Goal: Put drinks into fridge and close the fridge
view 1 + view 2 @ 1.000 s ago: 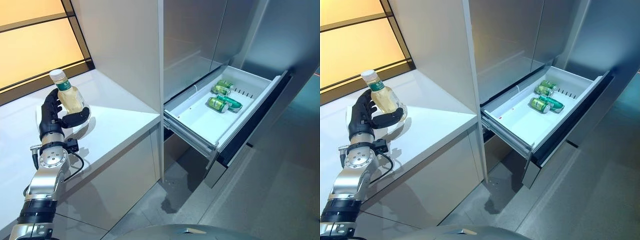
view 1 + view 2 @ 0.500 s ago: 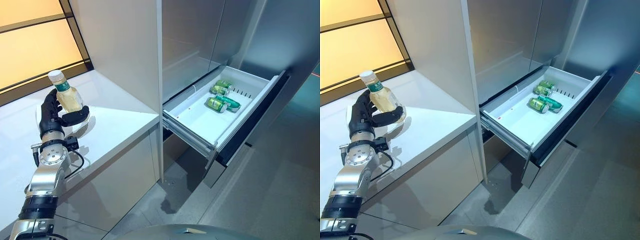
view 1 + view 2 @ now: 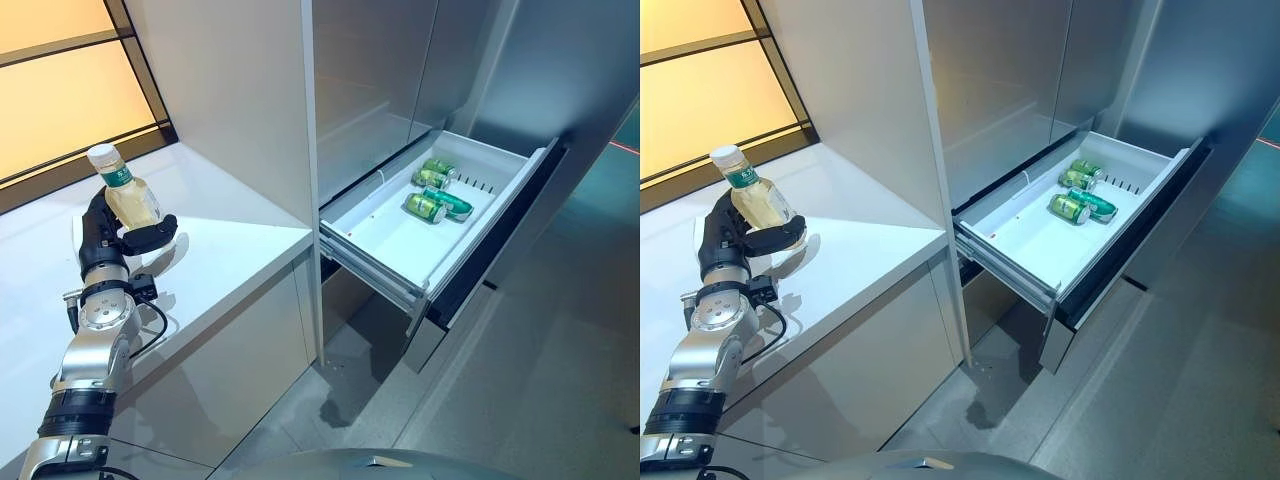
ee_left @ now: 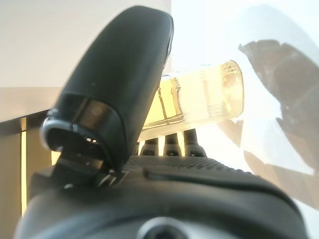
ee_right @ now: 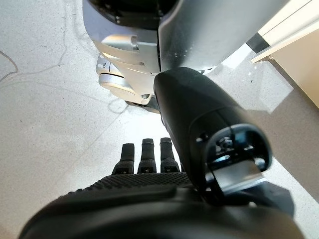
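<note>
We're looking down at the white counter (image 3: 230, 250), and there's the left hand (image 3: 105, 235) raised over it with its fingers and thumb open round a bottle (image 3: 122, 190) of pale yellow drink, white cap on top, green band at the neck. The bottle stands upright on the counter surface, though we can't see its base from above because the thumb crosses in front of it. From the left wrist view the thumb blocks most of the bottle (image 4: 199, 99); we only catch the lower body and bottom end past it, with fingertips (image 4: 172, 142) showing beneath. Off to the right the fridge drawer (image 3: 440, 260) is pulled out, white inside, and we count green cans (image 3: 432, 195) lying on their sides at its far end; how many exactly is hard to say, since they overlap. The tall fridge doors (image 3: 380, 90) above it are closed. The right hand (image 5: 149, 199) shows only in its own wrist view, hanging over the grey floor (image 5: 45, 109), fingers relaxed and straight, holding nothing.
</note>
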`<state>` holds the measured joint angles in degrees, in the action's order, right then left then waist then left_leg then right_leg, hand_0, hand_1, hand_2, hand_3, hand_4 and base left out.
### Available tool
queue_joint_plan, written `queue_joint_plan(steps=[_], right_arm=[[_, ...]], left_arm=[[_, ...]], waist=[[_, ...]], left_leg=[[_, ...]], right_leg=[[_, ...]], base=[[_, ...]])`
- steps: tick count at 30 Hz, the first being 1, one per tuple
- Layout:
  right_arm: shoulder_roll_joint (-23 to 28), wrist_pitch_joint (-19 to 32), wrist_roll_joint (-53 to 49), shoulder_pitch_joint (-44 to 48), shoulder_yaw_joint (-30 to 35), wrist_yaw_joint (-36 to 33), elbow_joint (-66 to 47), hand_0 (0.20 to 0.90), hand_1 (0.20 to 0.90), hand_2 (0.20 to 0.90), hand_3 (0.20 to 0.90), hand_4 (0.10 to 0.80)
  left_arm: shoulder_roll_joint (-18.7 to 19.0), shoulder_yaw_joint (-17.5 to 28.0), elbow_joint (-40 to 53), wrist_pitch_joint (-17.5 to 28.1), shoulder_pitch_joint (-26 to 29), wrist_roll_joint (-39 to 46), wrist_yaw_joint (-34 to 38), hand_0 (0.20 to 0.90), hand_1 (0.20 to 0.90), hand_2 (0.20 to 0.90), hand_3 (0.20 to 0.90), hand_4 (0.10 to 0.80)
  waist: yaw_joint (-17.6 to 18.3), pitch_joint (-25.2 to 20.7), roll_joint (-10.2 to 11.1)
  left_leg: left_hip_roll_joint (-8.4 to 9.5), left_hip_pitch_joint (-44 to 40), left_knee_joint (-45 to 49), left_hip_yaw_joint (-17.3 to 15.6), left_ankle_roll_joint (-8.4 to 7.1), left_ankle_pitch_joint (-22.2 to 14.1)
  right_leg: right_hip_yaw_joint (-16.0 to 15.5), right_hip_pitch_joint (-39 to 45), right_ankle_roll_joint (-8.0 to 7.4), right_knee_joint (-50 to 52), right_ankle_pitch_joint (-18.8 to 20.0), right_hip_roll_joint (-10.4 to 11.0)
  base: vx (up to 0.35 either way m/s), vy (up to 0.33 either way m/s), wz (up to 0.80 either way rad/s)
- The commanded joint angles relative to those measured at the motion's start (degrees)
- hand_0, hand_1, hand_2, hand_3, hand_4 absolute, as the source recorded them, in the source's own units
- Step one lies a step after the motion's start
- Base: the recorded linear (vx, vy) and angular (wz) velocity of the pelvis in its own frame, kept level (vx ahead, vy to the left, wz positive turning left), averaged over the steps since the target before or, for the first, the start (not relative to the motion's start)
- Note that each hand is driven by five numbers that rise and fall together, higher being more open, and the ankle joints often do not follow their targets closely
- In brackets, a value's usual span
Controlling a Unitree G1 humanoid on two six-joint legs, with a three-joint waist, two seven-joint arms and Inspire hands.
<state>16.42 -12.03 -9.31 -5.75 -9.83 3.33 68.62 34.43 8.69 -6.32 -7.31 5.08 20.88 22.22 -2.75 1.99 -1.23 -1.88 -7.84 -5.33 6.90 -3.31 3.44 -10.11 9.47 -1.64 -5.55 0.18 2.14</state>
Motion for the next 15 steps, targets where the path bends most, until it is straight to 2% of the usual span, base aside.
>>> queue_joint_plan(steps=[1, 2, 3, 15], right_arm=[[-2.05, 0.55, 1.05, 2.97, -1.93, 2.69, -0.47, 0.900, 0.900, 0.900, 0.900, 0.800], [-2.05, 0.51, 1.02, 2.99, -1.95, 2.70, -0.49, 0.900, 0.900, 0.900, 0.900, 0.800], [-2.04, 0.40, 1.01, 3.02, -2.02, 2.72, -0.54, 0.900, 0.900, 0.900, 0.900, 0.800], [-2.19, 0.30, 1.14, 2.74, -2.27, 2.81, -0.79, 0.900, 0.900, 0.900, 0.900, 0.800]], left_arm=[[3.44, 2.20, -0.16, 8.29, 11.33, -0.06, 2.14, 0.432, 0.432, 0.432, 0.354, 0.254], [3.46, 2.25, -0.09, 8.38, 11.39, 0.02, 2.26, 0.432, 0.432, 0.432, 0.354, 0.254], [3.46, 2.34, -0.12, 8.62, 11.49, 0.03, 2.37, 0.300, 0.300, 0.300, 0.200, 0.100], [3.01, 3.00, 0.02, 11.41, 11.95, -0.17, 4.08, 0.300, 0.300, 0.300, 0.200, 0.100]], waist=[[0.45, -0.74, 0.68], [0.44, -0.75, 0.67], [0.46, -0.77, 0.69], [0.68, -0.85, 0.78]], left_leg=[[5.59, -0.69, 0.33, -1.86, 4.63, -4.44], [5.60, -0.67, 0.33, -1.85, 4.62, -4.44], [5.60, -0.69, 0.33, -1.86, 4.62, -4.44], [5.53, -0.77, 0.33, -1.84, 4.59, -4.55]], right_leg=[[2.70, -0.61, -1.39, 1.88, -0.07, -0.75], [2.69, -0.60, -1.39, 1.87, -0.09, -0.75], [2.72, -0.60, -1.36, 1.88, -0.10, -0.76], [2.87, -0.57, -1.35, 1.86, -0.08, -0.74]], base=[[0.000, 0.000, 0.00], [0.000, 0.000, 0.00], [0.000, 0.000, 0.00], [0.000, 0.000, 0.00]])
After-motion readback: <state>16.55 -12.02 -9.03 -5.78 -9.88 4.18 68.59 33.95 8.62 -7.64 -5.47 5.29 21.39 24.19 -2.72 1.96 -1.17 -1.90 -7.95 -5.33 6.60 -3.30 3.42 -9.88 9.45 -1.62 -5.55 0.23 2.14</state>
